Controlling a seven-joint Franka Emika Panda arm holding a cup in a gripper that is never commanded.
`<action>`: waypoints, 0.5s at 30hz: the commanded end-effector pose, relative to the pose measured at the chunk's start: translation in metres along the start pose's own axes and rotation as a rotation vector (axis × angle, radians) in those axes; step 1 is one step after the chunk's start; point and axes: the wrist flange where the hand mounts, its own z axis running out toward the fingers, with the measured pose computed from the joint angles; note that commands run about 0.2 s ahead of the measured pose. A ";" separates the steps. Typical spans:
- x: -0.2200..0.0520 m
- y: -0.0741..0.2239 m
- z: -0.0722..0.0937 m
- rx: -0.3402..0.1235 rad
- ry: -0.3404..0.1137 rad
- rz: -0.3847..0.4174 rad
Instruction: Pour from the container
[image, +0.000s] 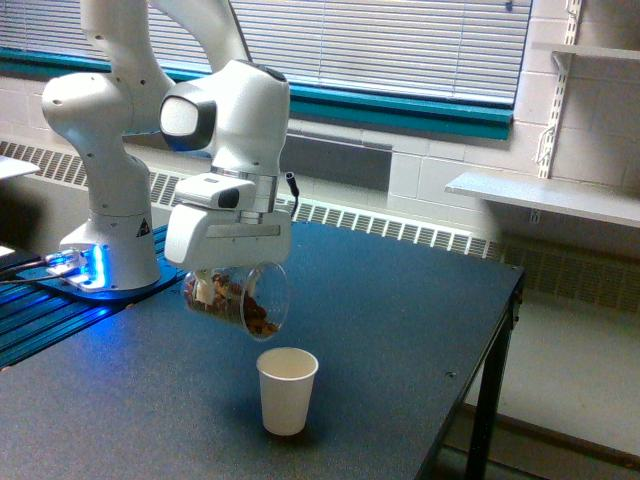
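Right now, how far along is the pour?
Done: the pincer has the clear container gripped and tipped on its side, mouth toward the exterior view's right, above the white paper cup. In hand: the brown pieces lie inside it, some near the rim; none seen falling. Left: tip further so they drop; whether the paper cup holds anything cannot be seen.

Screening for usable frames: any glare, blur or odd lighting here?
Exterior view: sharp overall, evenly lit by the window blinds; blue glow at the arm base tints the table; container contents readable through the clear wall; soft shadow under the paper cup.
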 end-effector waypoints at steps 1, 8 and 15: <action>-0.001 -0.006 0.000 -0.027 -0.002 0.010; 0.000 -0.008 0.000 -0.057 -0.005 -0.001; 0.000 -0.013 0.000 -0.071 -0.006 -0.005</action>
